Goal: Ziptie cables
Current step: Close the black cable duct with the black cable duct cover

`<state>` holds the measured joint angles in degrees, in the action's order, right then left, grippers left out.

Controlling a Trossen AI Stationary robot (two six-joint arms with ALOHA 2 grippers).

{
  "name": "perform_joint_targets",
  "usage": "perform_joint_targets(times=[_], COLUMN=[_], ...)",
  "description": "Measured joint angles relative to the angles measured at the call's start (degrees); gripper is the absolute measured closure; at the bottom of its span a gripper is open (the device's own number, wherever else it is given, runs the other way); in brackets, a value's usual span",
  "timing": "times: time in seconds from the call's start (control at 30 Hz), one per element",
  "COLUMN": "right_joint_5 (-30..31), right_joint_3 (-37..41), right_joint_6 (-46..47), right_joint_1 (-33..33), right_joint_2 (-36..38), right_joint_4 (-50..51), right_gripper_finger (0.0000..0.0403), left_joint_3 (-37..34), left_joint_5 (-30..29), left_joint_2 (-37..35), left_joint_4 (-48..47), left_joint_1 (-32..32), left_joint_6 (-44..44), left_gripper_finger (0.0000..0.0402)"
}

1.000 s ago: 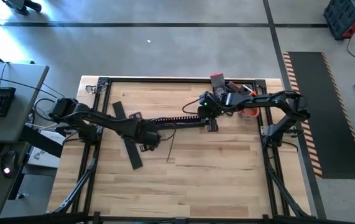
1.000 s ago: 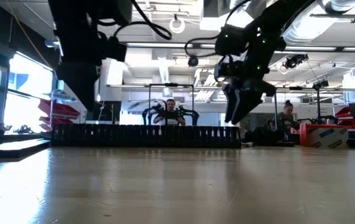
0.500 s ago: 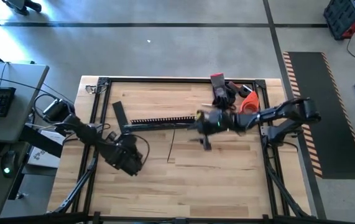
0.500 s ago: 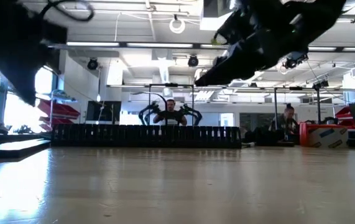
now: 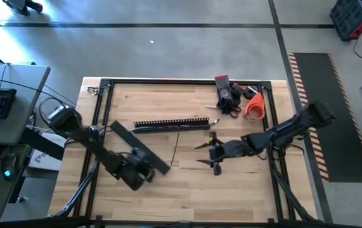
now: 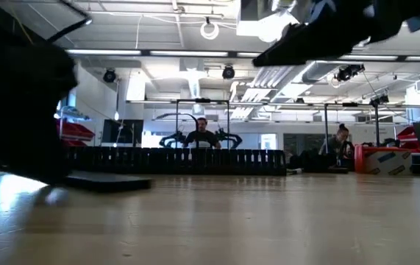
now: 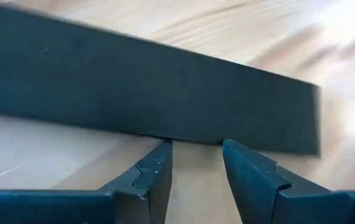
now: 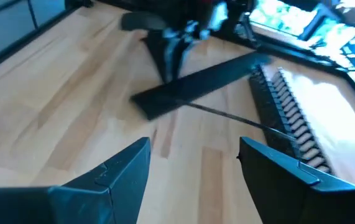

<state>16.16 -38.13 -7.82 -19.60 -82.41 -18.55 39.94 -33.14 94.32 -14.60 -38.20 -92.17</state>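
The cables lie as a dark tangled bundle at the table's far right. One thin dark wire runs from the comb-slotted black bar toward the near edge, and it also shows in the right wrist view. My left gripper is open and sits low, near left of centre. Its fingertips stand at the long edge of a flat black strip. My right gripper is part open, held above the table right of the wire and pointing toward the table's left. My left gripper comes level at the flat black strip's long edge, near its right-hand end, with one fingertip on each side of a short stretch of that edge. I cannot tell whether the fingertips touch it. The strip lies flat on the table.
The flat strip lies slanting between the two grippers. A red object and an orange object sit by the cable bundle. A black frame rims the table. People sit in the room beyond. Bare wood shows toward the near edge.
My left gripper has moved toward the near edge and dropped low. The flat black strip has turned about, and its near end has swung toward the table's right. My right gripper has drawn away from the comb bar's right end toward the near edge.
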Motion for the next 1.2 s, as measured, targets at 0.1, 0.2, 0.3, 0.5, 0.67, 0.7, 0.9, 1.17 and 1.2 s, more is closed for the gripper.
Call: perform_joint_targets(times=[0.1, 0.2, 0.3, 0.5, 0.67, 0.7, 0.9, 1.17, 1.2], right_joint_5=[3.84, 4.46, 4.37, -1.78, -3.02, -3.38, -9.52, -10.72, -11.28], right_joint_3=[-0.02, -0.04, -0.04, -0.04, -0.15, -0.73, -9.89, -25.21, -26.11], right_joint_6=[1.33, 3.89, 6.2, 9.5, 10.41, 10.38, 7.09, 7.84, 8.0], right_joint_1=[-1.81, -3.03, -3.27, -2.02, 0.38, 1.12, 6.36, 10.7, 11.04], right_joint_2=[4.4, 8.09, 9.51, 2.97, -10.79, -13.72, -27.86, -41.36, -42.28], right_joint_4=[3.13, 5.6, 6.15, 4.69, -7.02, -9.54, -14.21, -9.12, -8.55], right_gripper_finger=[0.0172, 0.0172, 0.0172, 0.0172, 0.0168, 0.0164, 0.0108, 0.0053, 0.0053], left_joint_3=[1.54, 4.45, 9.34, 15.77, 16.16, 16.09, 16.12, 16.09, 16.09], left_joint_5=[-4.29, -1.66, 4.7, 5.96, -2.19, -4.03, -11.0, -14.07, -14.11], left_joint_2=[5.02, 9.69, 11.63, 8.48, 2.49, 1.55, -1.65, -1.37, -1.37], left_joint_4=[17.84, 32.36, 37.98, 27.61, 15.08, 12.16, 1.36, -3.43, -3.4], left_joint_1=[3.26, 8.3, 12.3, 13.39, 9.12, 7.98, 2.34, -0.33, -0.5], left_joint_6=[10.68, 26.96, 42.07, 51.98, 48.52, 47.18, 37.78, 30.18, 29.88], left_gripper_finger=[0.0275, 0.0275, 0.0275, 0.0275, 0.0275, 0.0275, 0.0275, 0.0275, 0.0275])
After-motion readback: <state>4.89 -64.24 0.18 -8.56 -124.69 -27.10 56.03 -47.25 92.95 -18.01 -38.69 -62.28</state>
